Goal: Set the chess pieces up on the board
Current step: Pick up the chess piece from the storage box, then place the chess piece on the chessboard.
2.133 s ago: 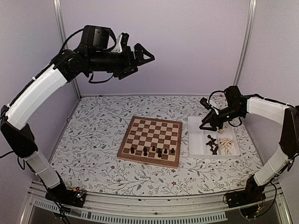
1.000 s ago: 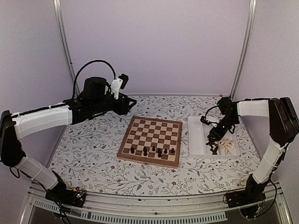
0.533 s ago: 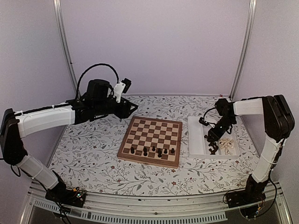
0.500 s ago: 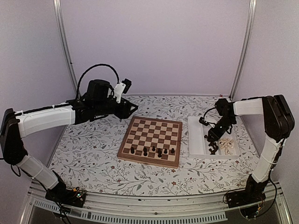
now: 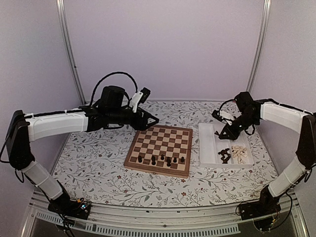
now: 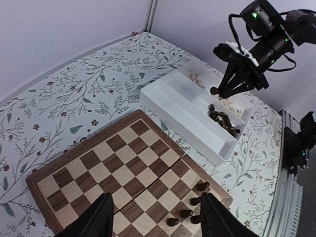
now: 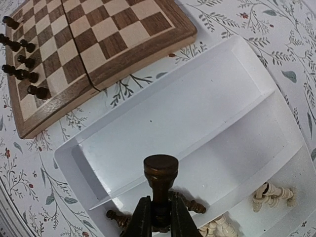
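The right gripper (image 7: 160, 217) clamps a dark piece (image 7: 161, 170) upright over the white tray (image 7: 197, 113), with loose dark pieces (image 5: 225, 155) and cream pieces (image 5: 240, 154) beneath it. The left gripper (image 6: 157, 217) hangs half-spread, holding nothing, above the board (image 6: 133, 168), where dark men (image 6: 190, 212) stand below its fingertips

The board (image 5: 159, 149) lies on the flower-patterned counter (image 5: 94, 148), with a handful of dark chess pieces (image 5: 162, 159) standing along its near rows. Just right of it sits a white tray (image 5: 207, 148). Its near-right compartments hold a heap of dark pieces (image 5: 225, 155) and, beside it, cream ones (image 5: 240, 154). The right tool (image 5: 224, 136) hangs over the tray's far part, its jaws clamping a dark piece. The left tool (image 5: 151, 120) hovers by the board's far left corner.
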You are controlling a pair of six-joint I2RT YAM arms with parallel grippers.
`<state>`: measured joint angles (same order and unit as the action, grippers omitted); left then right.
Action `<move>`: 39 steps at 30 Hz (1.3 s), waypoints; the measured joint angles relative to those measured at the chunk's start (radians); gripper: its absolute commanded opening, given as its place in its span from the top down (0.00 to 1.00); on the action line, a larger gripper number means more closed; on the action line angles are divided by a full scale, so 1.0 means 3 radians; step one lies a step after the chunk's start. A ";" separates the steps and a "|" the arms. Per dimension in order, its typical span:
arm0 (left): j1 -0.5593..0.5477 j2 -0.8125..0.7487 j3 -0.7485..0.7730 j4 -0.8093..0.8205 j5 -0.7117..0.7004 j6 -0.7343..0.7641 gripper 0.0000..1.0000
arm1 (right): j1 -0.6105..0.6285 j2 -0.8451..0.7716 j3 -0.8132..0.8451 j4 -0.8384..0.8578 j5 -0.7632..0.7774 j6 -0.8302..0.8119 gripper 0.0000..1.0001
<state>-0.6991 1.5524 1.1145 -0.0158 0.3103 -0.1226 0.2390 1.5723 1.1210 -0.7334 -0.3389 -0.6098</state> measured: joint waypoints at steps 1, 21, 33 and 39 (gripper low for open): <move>-0.0031 0.0052 0.0036 0.0037 0.0075 -0.0086 0.38 | 0.0043 -0.0060 0.0001 -0.0013 -0.0048 -0.0017 0.89; -0.0626 0.1050 0.0582 0.0800 0.0895 -0.1545 0.45 | 0.1293 0.0065 0.0736 -0.0465 -0.0599 -0.0253 0.89; -0.0637 0.1181 0.0614 0.0799 0.0912 -0.1662 0.55 | 0.1316 0.0072 0.0779 -0.0504 -0.0596 -0.0252 0.89; -0.0637 0.1242 0.0628 0.0805 0.0980 -0.1722 0.65 | 0.1316 0.0072 0.0781 -0.0520 -0.0575 -0.0252 0.89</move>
<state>-0.8902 1.9251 1.3029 0.2256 0.6044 -0.6392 0.6338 1.5940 1.3552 -0.8894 -0.5114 -0.6853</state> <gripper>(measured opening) 0.380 0.110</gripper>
